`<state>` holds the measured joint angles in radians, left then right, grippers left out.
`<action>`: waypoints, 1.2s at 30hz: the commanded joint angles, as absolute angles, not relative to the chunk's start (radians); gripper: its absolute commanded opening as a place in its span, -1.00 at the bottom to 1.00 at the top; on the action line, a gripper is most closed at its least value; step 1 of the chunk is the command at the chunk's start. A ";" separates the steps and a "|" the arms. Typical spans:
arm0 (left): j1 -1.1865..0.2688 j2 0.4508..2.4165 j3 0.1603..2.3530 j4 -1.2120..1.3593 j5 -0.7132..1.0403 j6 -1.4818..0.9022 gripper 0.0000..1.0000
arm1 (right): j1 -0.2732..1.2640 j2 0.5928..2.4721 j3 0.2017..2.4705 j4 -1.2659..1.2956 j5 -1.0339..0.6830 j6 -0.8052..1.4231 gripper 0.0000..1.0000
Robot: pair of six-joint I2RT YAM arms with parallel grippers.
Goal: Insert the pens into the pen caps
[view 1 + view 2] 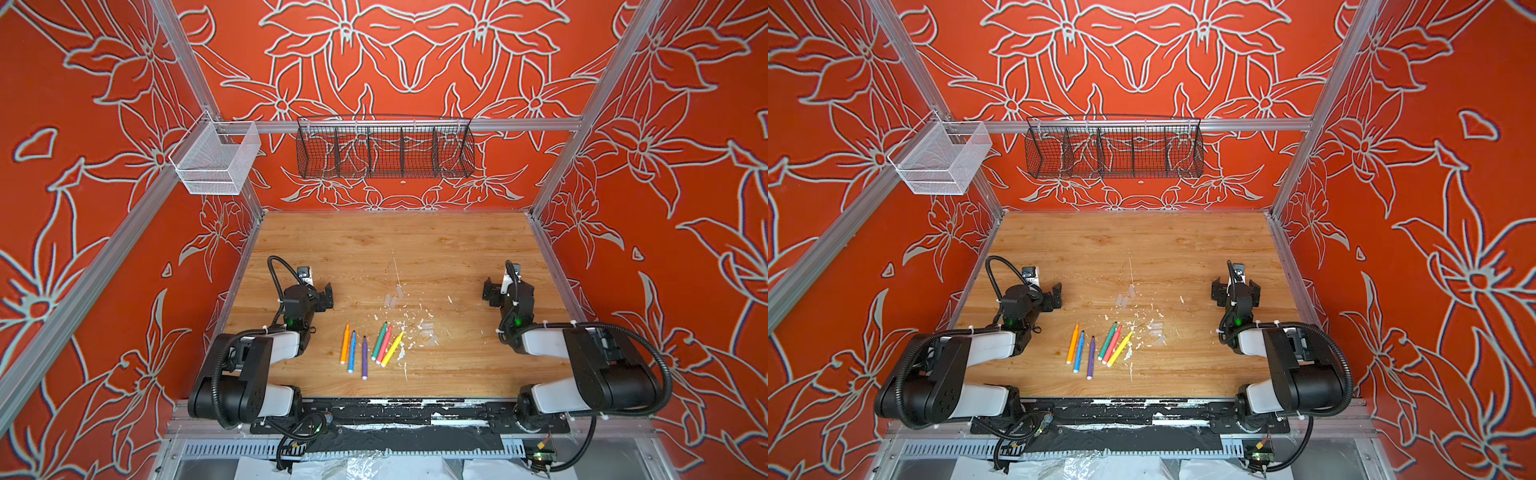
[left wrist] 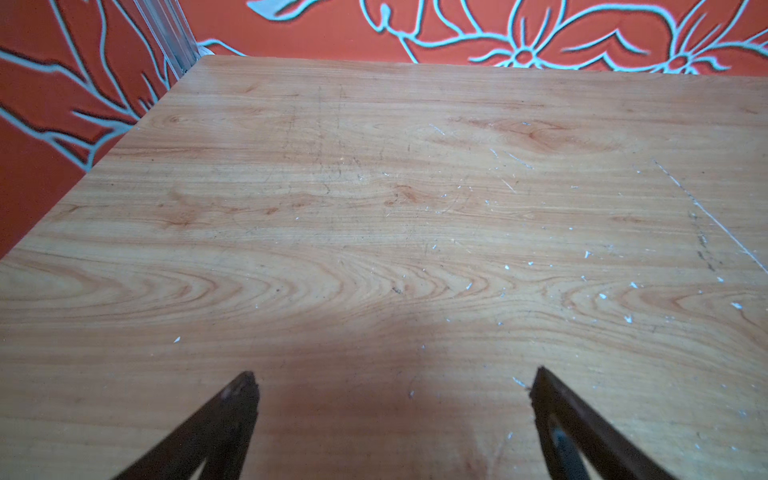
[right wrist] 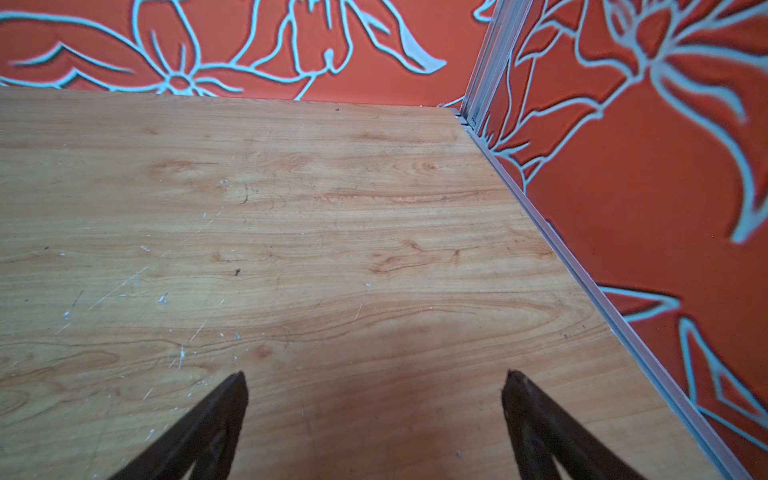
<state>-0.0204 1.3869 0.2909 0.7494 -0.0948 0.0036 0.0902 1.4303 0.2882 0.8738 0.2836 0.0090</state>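
Observation:
Several pens lie side by side near the table's front middle in both top views: orange [image 1: 345, 344], blue [image 1: 352, 351], purple [image 1: 364, 357], green [image 1: 379, 341], red-pink [image 1: 384, 345] and yellow [image 1: 392, 349] [image 1: 1119, 349]. Clear pen caps lie faintly behind them [image 1: 392, 297] [image 1: 1124, 298] and to their right [image 1: 427, 328] [image 1: 1156, 330]. My left gripper [image 1: 323, 296] [image 2: 395, 374] hovers open at the left, away from the pens. My right gripper [image 1: 491, 293] [image 3: 376, 374] stands open at the right. Both wrist views show only bare wood between the fingers.
White flecks [image 1: 401, 324] are scattered on the wooden table [image 1: 457, 257] around the pens and caps. A black wire basket [image 1: 384, 147] hangs on the back wall and a white mesh basket [image 1: 216, 160] on the left rail. Metal rails border the table.

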 commanded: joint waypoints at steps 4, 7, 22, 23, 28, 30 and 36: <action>-0.016 1.384 0.303 0.759 -0.084 0.017 0.99 | 0.088 1.433 0.292 0.894 0.304 0.016 0.95; -0.017 1.354 0.292 0.765 -0.091 0.020 0.99 | 0.097 1.365 0.265 0.898 0.265 -0.010 0.95; -0.021 0.660 0.529 -0.087 0.116 -0.339 0.99 | 0.102 0.464 0.261 0.009 0.380 0.380 0.95; -0.021 0.659 0.553 -0.108 0.173 -0.343 0.99 | 0.102 0.463 0.254 0.021 0.366 0.386 0.95; -0.020 0.647 0.529 -0.149 0.289 -0.490 0.99 | 0.100 0.603 0.324 0.030 0.206 0.380 0.95; -0.020 0.638 0.550 -0.245 0.247 -0.526 0.99 | 0.099 0.690 0.363 0.040 0.145 0.359 0.95; -0.028 0.566 0.587 -0.341 0.148 -0.749 0.99 | 0.100 0.842 0.380 0.107 0.178 0.429 0.95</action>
